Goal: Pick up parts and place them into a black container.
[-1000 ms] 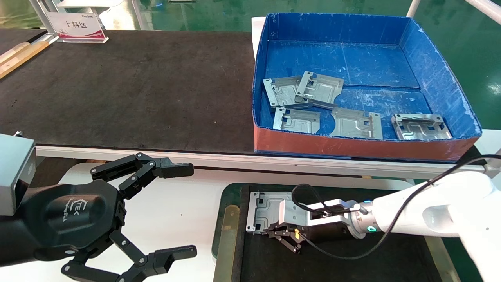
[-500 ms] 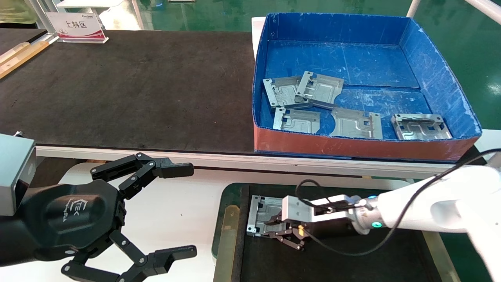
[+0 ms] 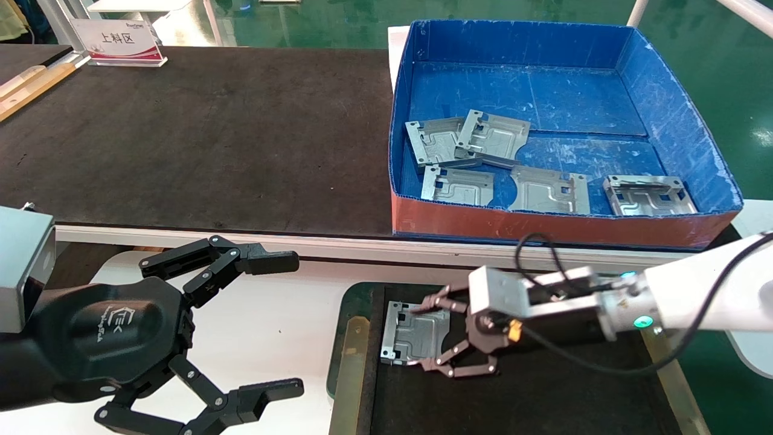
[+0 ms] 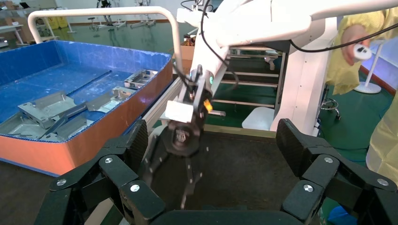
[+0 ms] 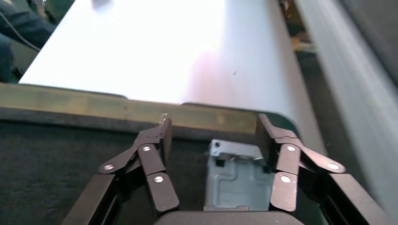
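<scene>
One silver-grey part [image 3: 413,331] lies flat on the black container's felt floor [image 3: 543,399], near its brass left rim [image 3: 351,356]. My right gripper [image 3: 435,338] is open just right of and above that part, one finger on each side, holding nothing. In the right wrist view the part [image 5: 234,180] lies between and below the spread fingers of the right gripper [image 5: 212,125]. Several more parts [image 3: 492,136] lie in the blue box [image 3: 664,121]. My left gripper [image 3: 293,324] is open and empty, parked at the lower left.
The blue box with a red front wall [image 3: 543,226] stands behind the container on a dark tabletop mat [image 3: 211,133]. A white surface [image 3: 272,320] lies left of the container. A sign [image 3: 118,39] stands at the far left. A person in yellow [image 4: 356,47] stands beyond the robot.
My right gripper has opened, let go of the part and drawn back up. The part stays on the container floor. The left arm has not moved.
</scene>
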Robot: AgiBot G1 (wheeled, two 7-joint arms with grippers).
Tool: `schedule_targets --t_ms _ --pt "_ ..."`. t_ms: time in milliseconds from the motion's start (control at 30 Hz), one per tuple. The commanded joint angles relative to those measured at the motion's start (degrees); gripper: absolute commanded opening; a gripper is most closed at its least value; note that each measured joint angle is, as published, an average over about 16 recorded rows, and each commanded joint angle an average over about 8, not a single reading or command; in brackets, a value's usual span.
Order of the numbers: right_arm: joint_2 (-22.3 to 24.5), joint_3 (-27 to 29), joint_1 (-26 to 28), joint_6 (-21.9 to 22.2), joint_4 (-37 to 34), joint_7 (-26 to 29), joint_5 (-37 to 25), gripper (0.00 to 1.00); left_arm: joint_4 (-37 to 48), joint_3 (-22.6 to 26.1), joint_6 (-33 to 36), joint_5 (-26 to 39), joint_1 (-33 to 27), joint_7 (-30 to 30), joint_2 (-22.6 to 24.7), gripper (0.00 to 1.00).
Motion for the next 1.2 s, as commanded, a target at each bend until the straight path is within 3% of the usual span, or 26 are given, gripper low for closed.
schedule_targets --t_ms 33,367,500,700,967,1200 --pt "0.99 0.42 0.67 -1.37 0.88 0.40 0.51 1.00 0.00 0.00 0.00 0.00 0.00 0.00 0.00 1.00" --pt "13.46 0.38 0.30 -1.50 24.66 12.18 16.97 1.00 0.00 0.00 0.00 0.00 0.00 0.00 0.00 1.00" --pt "17.21 -0.11 0.38 -1.35 29.80 15.63 22.43 1.00 0.00 0.00 -0.01 0.00 0.00 0.00 0.00 1.00" --pt "19.69 -0.22 0.63 -1.48 32.27 17.25 26.28 1.00 0.01 0.00 -0.03 -0.01 0.01 0.01 -0.01 1.00" --pt "18.95 0.46 -0.05 -1.20 31.85 17.21 24.80 1.00 0.01 0.00 -0.02 -0.01 0.01 0.01 -0.01 1.00" --pt "20.06 4.25 -3.17 -0.63 35.39 19.75 24.09 1.00 0.02 0.01 -0.02 -0.01 0.00 0.01 -0.01 1.00"
